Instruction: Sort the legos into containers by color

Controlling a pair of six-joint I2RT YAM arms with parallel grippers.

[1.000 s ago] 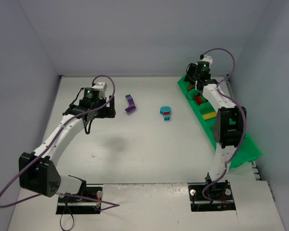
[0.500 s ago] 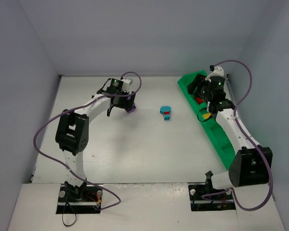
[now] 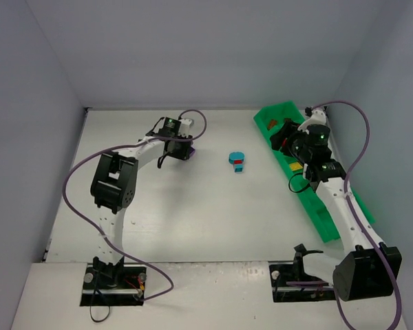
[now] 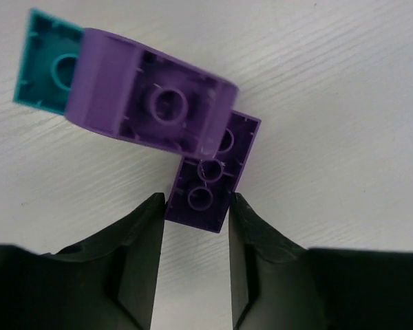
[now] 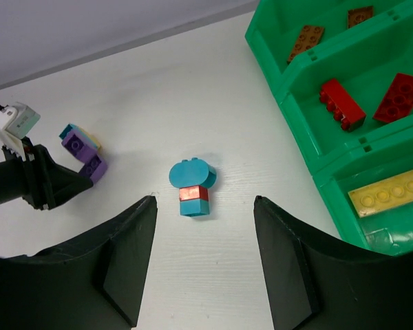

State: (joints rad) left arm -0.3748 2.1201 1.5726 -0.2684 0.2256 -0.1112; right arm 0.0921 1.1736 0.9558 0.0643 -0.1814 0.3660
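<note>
A purple lego cluster [image 4: 155,103] lies on the white table with a teal lego [image 4: 48,65] stuck on its far end. My left gripper [image 4: 196,199] is shut on the cluster's smaller purple brick [image 4: 206,185], one fingertip against each side. From above, the left gripper [image 3: 181,148] covers most of this cluster. A teal and red lego stack [image 5: 193,185] stands mid-table, also seen from above as the stack [image 3: 237,161]. My right gripper [image 3: 283,136] hangs open above the tray's [image 3: 330,220] far half and holds nothing. The containers hold brown [image 5: 305,41], red [image 5: 342,103] and yellow [image 5: 389,196] legos.
The green tray [image 5: 289,103] runs diagonally along the right side of the table, close to the right wall. Grey walls close in the back and both sides. The left arm's cable [image 3: 196,124] loops above its wrist.
My left arm swung right onto the purple cluster and its jaws closed on the small purple brick. The right arm drew back from the tray's far end, its base link swinging right.
</note>
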